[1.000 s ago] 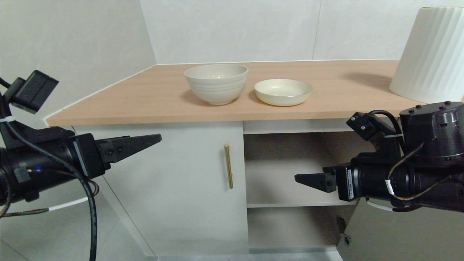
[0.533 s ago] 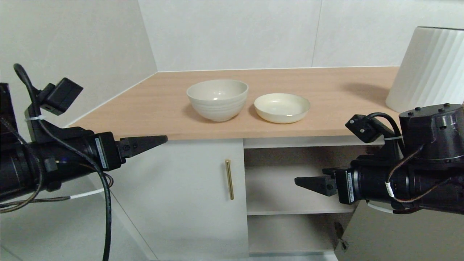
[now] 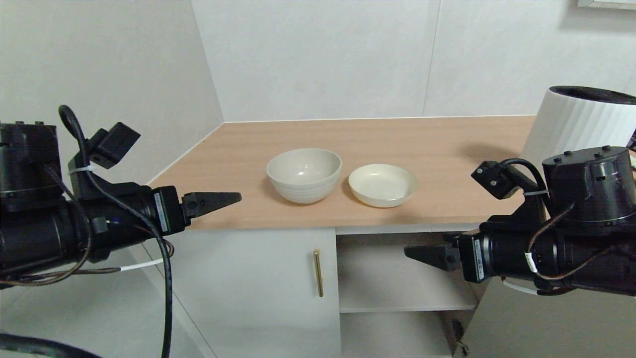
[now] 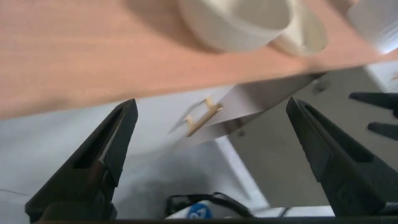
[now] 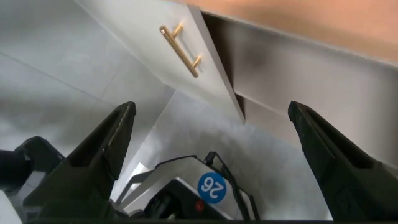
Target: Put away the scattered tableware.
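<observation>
A deep cream bowl (image 3: 304,175) and a shallow cream dish (image 3: 382,184) stand side by side on the wooden countertop (image 3: 248,159), near its front edge. My left gripper (image 3: 223,201) hovers at counter-edge height, left of the bowl and apart from it. The left wrist view shows it open (image 4: 211,106) and holding nothing, with the bowl (image 4: 239,25) and dish (image 4: 308,37) beyond. My right gripper (image 3: 422,256) is below the counter, in front of the open cabinet bay. It is open (image 5: 212,109) and holds nothing.
The left cabinet door is closed and has a gold handle (image 3: 318,273). The right bay is open, with a shelf (image 3: 407,298) inside and its door (image 3: 497,323) swung out at the lower right. A tall white ribbed container (image 3: 576,124) stands on the counter's right end.
The head camera has risen, so the counter and cabinet sit lower in the picture. My left gripper rose from cabinet-door height to the counter edge. Both bowls stayed put.
</observation>
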Controlling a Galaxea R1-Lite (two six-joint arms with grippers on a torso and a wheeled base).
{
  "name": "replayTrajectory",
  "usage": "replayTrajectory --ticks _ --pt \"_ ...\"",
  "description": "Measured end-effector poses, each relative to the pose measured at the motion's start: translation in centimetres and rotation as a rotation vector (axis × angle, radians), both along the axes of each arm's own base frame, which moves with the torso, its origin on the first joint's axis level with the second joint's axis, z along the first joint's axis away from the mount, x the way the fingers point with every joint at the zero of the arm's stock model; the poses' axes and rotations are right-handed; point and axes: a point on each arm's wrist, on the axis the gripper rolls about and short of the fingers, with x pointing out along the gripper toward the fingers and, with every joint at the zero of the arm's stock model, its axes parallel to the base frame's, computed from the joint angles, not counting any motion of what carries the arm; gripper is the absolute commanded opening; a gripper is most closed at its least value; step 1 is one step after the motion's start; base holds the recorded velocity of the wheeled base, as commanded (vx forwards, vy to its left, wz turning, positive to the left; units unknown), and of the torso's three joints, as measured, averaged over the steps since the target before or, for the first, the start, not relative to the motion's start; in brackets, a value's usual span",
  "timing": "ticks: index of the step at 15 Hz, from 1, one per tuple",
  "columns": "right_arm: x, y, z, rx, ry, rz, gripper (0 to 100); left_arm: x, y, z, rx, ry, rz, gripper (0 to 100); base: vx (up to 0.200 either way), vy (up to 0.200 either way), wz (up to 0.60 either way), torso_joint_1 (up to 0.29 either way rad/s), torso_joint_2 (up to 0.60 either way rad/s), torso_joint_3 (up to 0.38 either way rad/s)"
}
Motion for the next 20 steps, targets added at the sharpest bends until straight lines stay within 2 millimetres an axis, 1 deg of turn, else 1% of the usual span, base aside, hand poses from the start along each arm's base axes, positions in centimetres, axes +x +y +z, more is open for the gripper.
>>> replayTrajectory --ticks 4,10,12,16,18,20 --pt "0.2 0.1 -0.3 -0.006 0.008 -0.002 100 1.3 -0.7 -0.3 -0.100 0.078 0.029 100 0.000 0.000 0.00 0.176 -0.42 -0.238" --pt "1.7 0.0 -0.5 0.033 -0.046 -0.040 100 4.0 -1.5 -0.8 -0.251 0.203 0.092 100 0.000 0.000 0.00 0.015 -0.03 -0.021" --pt "2.8 0.1 -0.2 0.039 -0.047 -0.073 100 4.8 -1.8 -1.0 -0.291 0.237 0.111 100 0.000 0.000 0.00 0.000 0.00 0.000" --pt "5.9 1.1 0.8 0.092 0.060 -0.259 100 7.0 -2.6 -1.2 -0.395 0.247 0.143 100 0.000 0.000 0.00 0.000 0.00 0.000" --pt "7.5 1.3 1.0 0.079 0.049 -0.358 100 7.6 -3.2 -1.8 -0.407 0.258 0.139 100 0.000 0.000 0.00 0.000 0.00 0.000" --pt "8.8 1.6 0.6 0.054 0.037 -0.425 100 8.1 -3.9 -2.6 -0.412 0.285 0.145 100 0.000 0.000 0.00 0.000 0.00 0.000"
